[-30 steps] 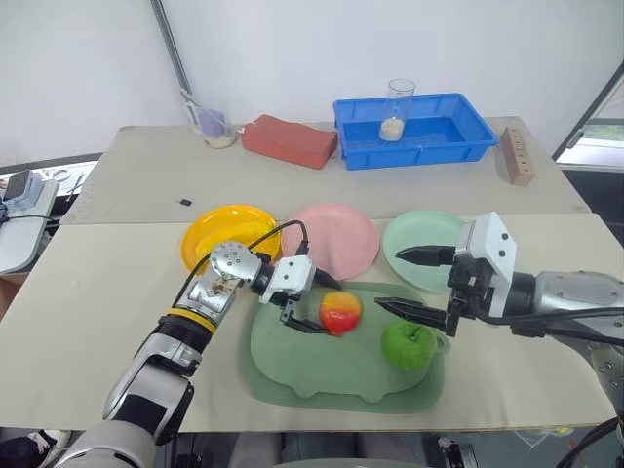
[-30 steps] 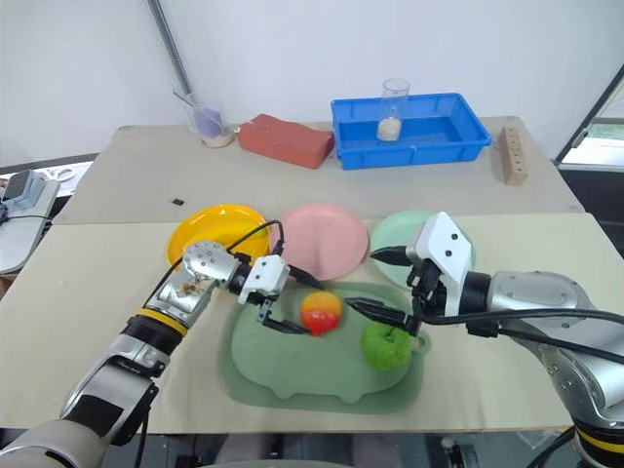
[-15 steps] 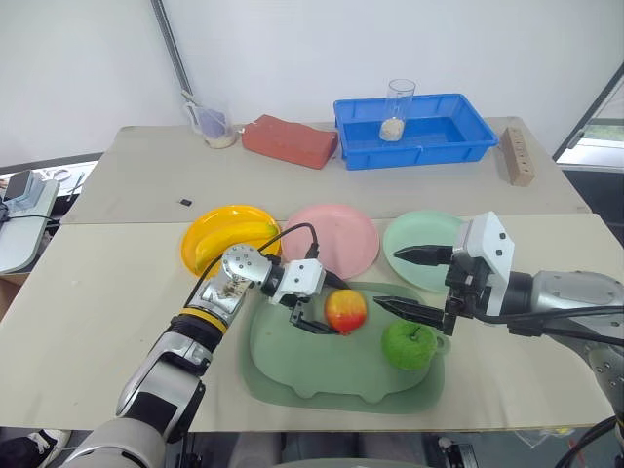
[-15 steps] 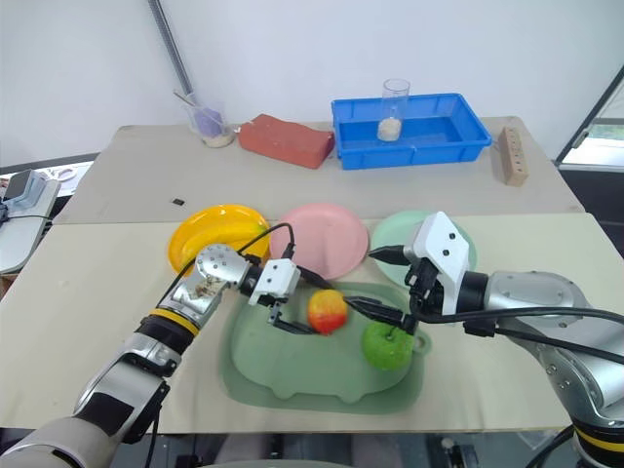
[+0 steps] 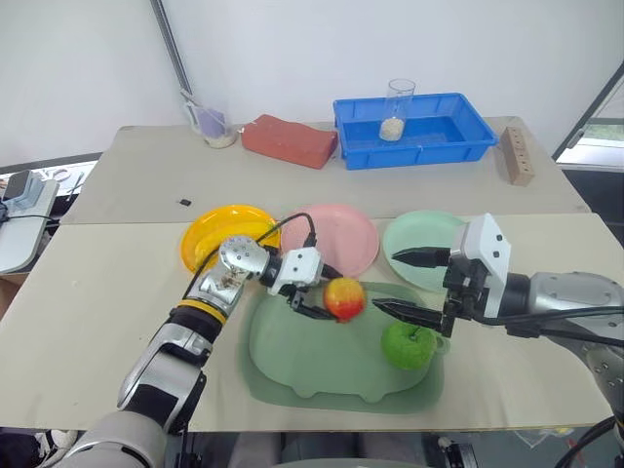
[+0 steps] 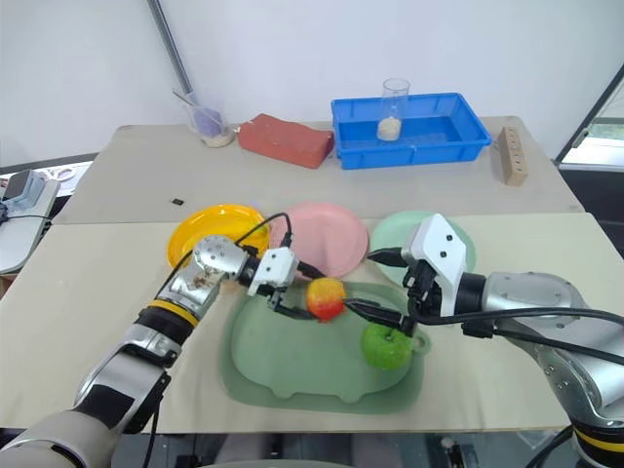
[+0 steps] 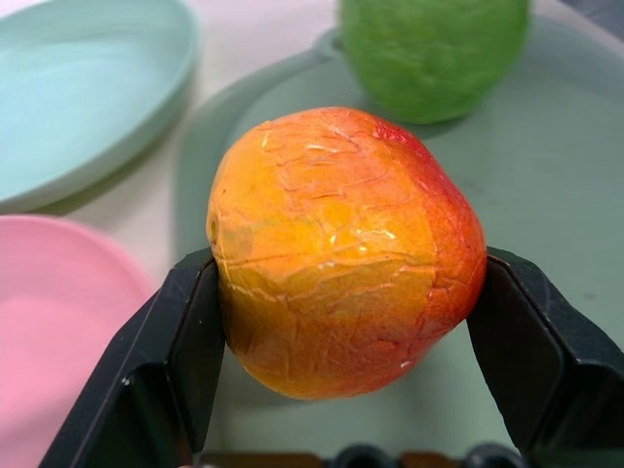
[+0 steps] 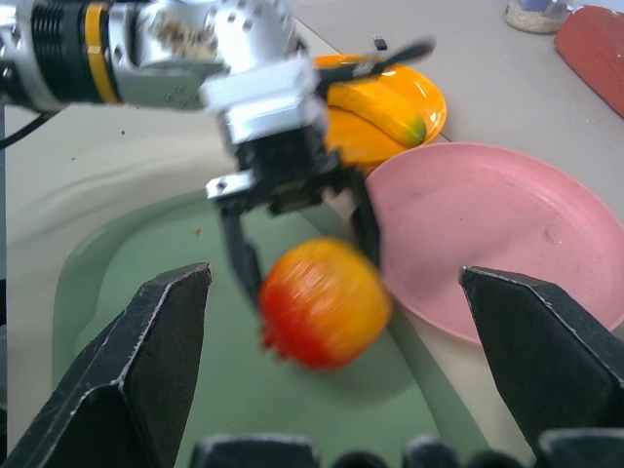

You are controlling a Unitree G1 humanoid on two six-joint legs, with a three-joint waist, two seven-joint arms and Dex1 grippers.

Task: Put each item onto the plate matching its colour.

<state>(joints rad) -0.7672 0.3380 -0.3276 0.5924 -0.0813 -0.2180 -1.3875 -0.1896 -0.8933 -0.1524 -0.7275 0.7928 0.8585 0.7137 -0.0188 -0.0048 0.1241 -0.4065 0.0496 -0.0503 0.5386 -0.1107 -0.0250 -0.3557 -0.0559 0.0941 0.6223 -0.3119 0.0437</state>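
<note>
The left arm reaches forward from the lower left, wrist bent so the left gripper (image 5: 330,295) points toward three o'clock and slightly down, its two black fingers (image 7: 175,370) clamped on opposite sides of a small round object. The right arm comes in from the right edge, the right gripper (image 5: 408,285) pointing toward nine o'clock, jaws spread wide apart and holding nothing.

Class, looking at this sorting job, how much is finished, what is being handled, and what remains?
Done: the banana lies on the yellow plate. In hand: the left gripper is shut on the red-and-yellow apple, beside the bare pink plate. Left: the green apple sits on the tray, the mint plate unfilled; the right gripper is open.
</note>
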